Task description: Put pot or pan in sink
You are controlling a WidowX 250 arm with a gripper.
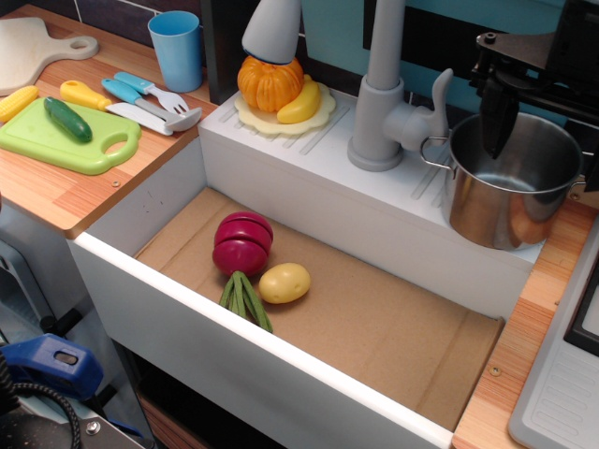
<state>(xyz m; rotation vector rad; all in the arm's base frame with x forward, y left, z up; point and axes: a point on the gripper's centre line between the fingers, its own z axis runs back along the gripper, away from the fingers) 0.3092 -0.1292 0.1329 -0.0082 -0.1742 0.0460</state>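
The shiny steel pot [510, 182] is at the right end of the sink's raised white back ledge, next to the grey faucet [379, 94]. Its base reaches the ledge's front edge. My black gripper [496, 112] comes in from the top right. One dark finger [496, 122] reaches down inside the pot's back rim; the other finger shows at the right edge of the picture, by the pot's right side. The gripper is open. The white sink [178, 309] with its brown floor [374, 318] lies below and to the left of the pot.
A purple toy beet [242, 245] and a yellow potato [284, 282] lie on the sink floor. A pumpkin and a banana sit on a plate [281, 117] on the ledge. A blue cup [177, 49], utensils and a green cutting board [65, 136] are on the left counter.
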